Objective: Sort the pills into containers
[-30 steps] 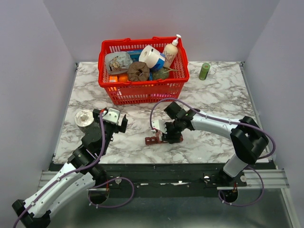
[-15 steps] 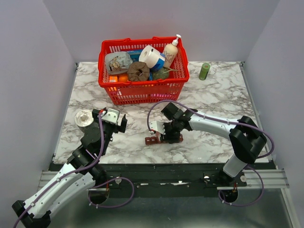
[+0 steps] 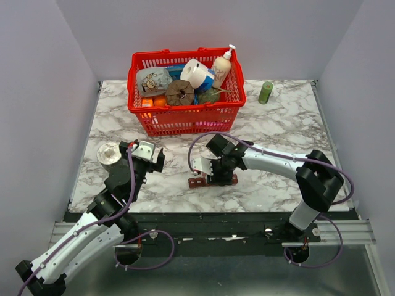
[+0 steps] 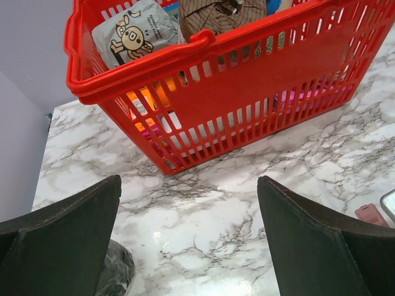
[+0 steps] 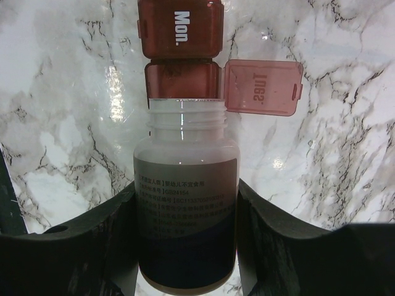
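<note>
At the left edge of the marble table point(image 3: 290, 123), a small round jar with a shiny top point(image 3: 110, 153) stands alone. Just right of it hangs the left gripper point(image 3: 147, 154), its two dark fingers point(image 4: 68, 228) spread as wide as they go with nothing between them; in its own camera they frame bare marble at the bottom corners. Above them, in the upper middle of the overhead view, sits the red basket point(image 3: 185, 120), packed with a tape roll, a pump bottle, a pouch and other goods. Below the basket, in the centre of the table, lies the pill box point(image 3: 197, 182), a dark red strip whose left end shows from under the right gripper point(image 3: 217, 176). The right wrist view shows that strip at the top of the frame, the "Mon." cell point(image 5: 179, 28) closed and the next cell's "Tue." lid point(image 5: 262, 86) flipped open to the right. The right gripper's fingers point(image 5: 99, 246) stand partly apart, clamped on the sides of a clear bottle point(image 5: 185, 185) with no cap, its threaded mouth right at the open cell. At the upper right stands a green cylinder point(image 3: 266, 92).
</note>
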